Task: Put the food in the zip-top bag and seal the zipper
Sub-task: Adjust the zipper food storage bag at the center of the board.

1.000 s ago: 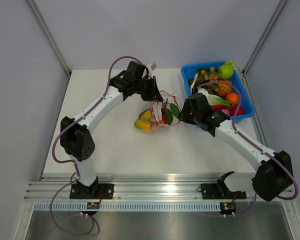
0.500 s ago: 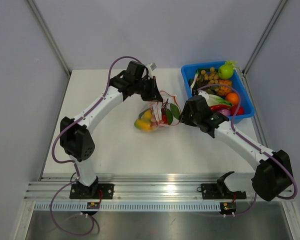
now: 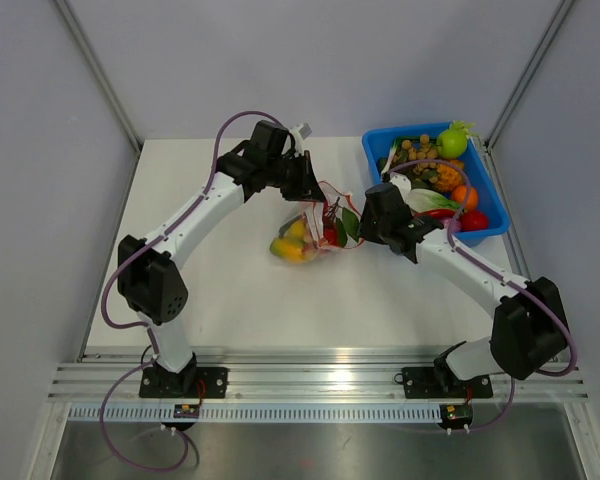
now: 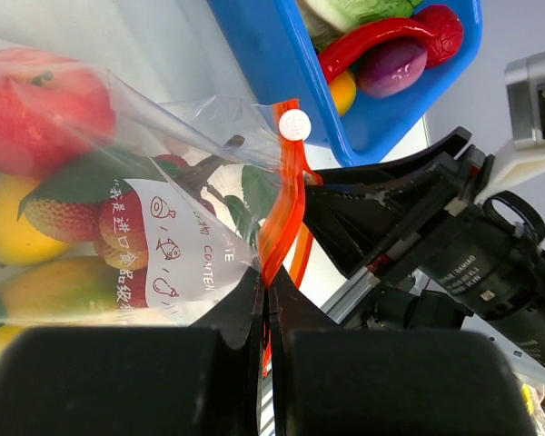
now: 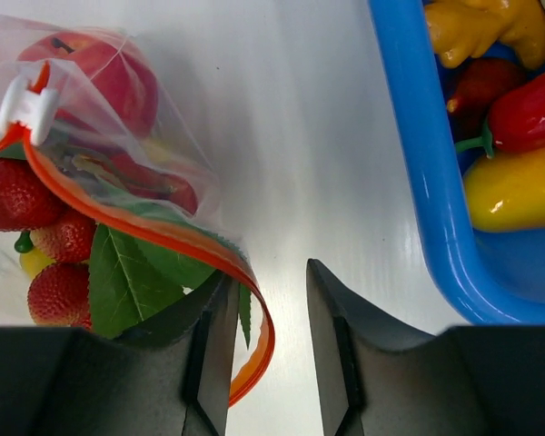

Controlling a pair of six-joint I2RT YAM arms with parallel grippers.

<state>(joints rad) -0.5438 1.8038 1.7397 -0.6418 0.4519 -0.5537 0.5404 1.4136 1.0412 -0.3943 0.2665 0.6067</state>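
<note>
The clear zip-top bag lies mid-table, holding food: a red apple, strawberries, green leaves and yellow fruit. My left gripper is shut on the orange zipper just below its white slider, at the bag's far end. My right gripper stands open at the bag's right side. The curled end of the zipper sits between its fingers, close to the left finger. The slider shows at the upper left of the right wrist view.
A blue bin at the back right holds more plastic fruits and vegetables, among them a red pepper and a yellow one. Its wall runs just right of my right gripper. Grey walls enclose the table.
My right arm has shifted slightly left and back, bringing its gripper closer to the bag's end. The left gripper and the bag have stayed in place.
</note>
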